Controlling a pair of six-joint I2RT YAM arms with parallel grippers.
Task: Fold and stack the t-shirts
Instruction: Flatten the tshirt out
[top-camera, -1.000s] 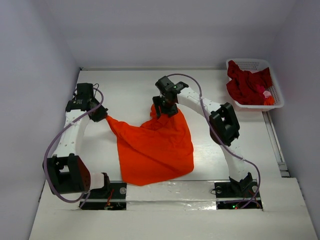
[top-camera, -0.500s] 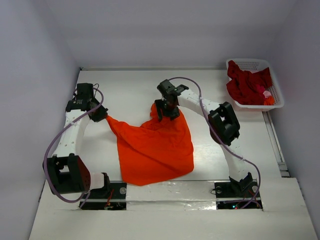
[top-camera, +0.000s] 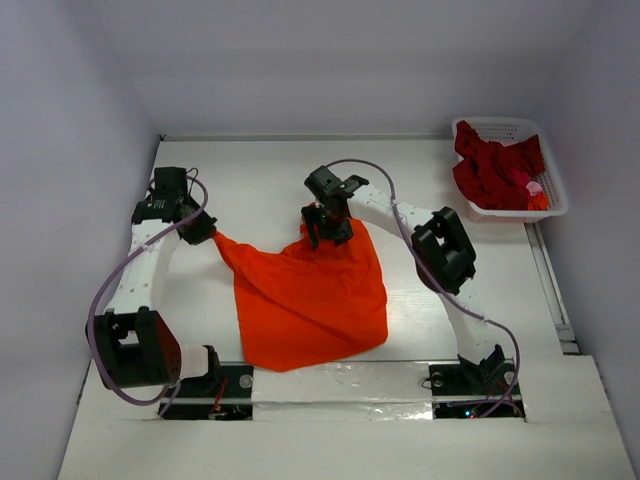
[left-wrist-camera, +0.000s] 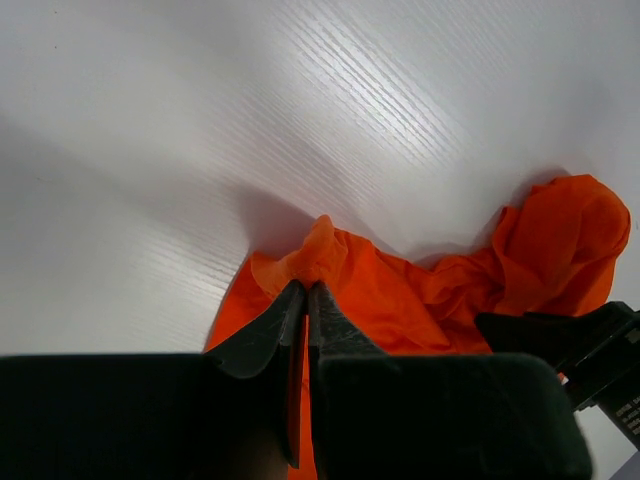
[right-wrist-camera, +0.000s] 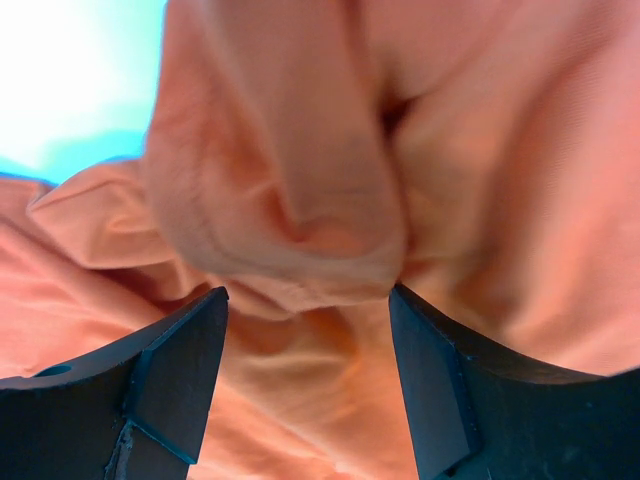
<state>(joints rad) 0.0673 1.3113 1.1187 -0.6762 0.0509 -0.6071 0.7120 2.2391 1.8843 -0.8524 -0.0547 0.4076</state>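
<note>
You have one t-shirt (top-camera: 310, 295) lying on the table (top-camera: 250, 170), in the middle and toward the near edge, between the two arms. Its far left corner is pinched in the left fingers (left-wrist-camera: 262, 335), which sit left of the cloth, well above the table. The right fingers (right-wrist-camera: 175, 365) stand over its far edge, spread apart, one on each side of a bunched fold. The basket (top-camera: 500, 127) sits at the far right corner, well apart from that shirt, and the other t-shirt (top-camera: 490, 170) lies heaped inside it.
</note>
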